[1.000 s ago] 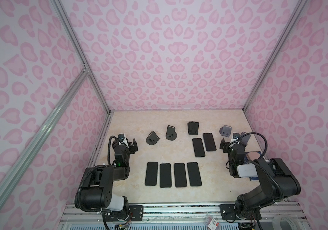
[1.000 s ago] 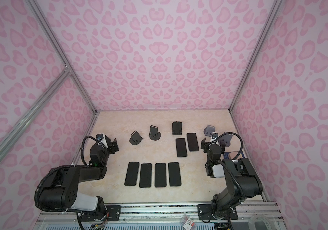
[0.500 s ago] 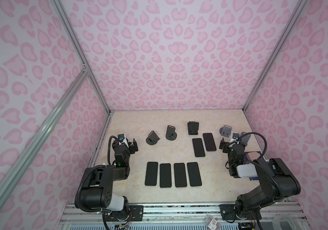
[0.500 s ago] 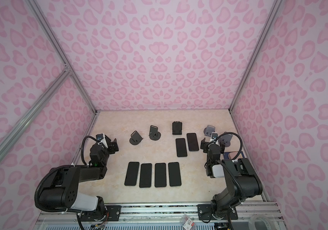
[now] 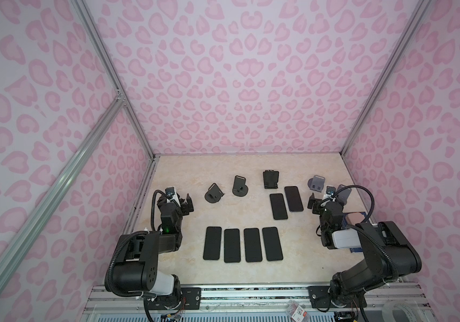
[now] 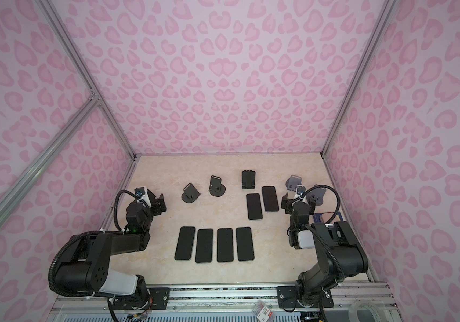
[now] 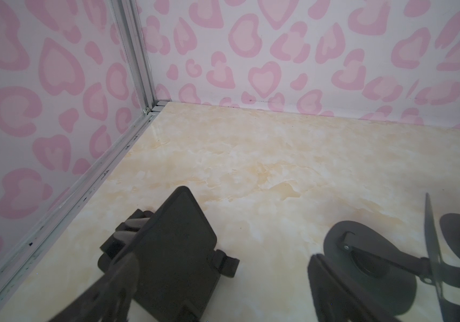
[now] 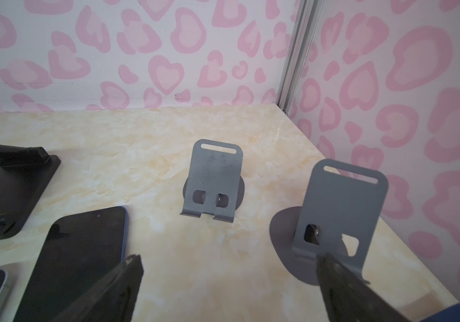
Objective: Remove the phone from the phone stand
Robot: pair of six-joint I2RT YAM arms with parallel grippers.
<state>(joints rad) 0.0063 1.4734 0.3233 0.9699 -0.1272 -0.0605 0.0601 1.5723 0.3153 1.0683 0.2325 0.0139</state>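
Saw left gripper (image 5: 178,203) at centre-left in both top views, jaws spread wide, clasping nothing. Found the empty black phone stand (image 7: 224,263) between those jaws, low in the left wrist view. Noted four flat phones (image 5: 252,244) lower centre. Saw right gripper (image 5: 325,203) centre-right, likewise released, beside grey stands (image 5: 317,182).
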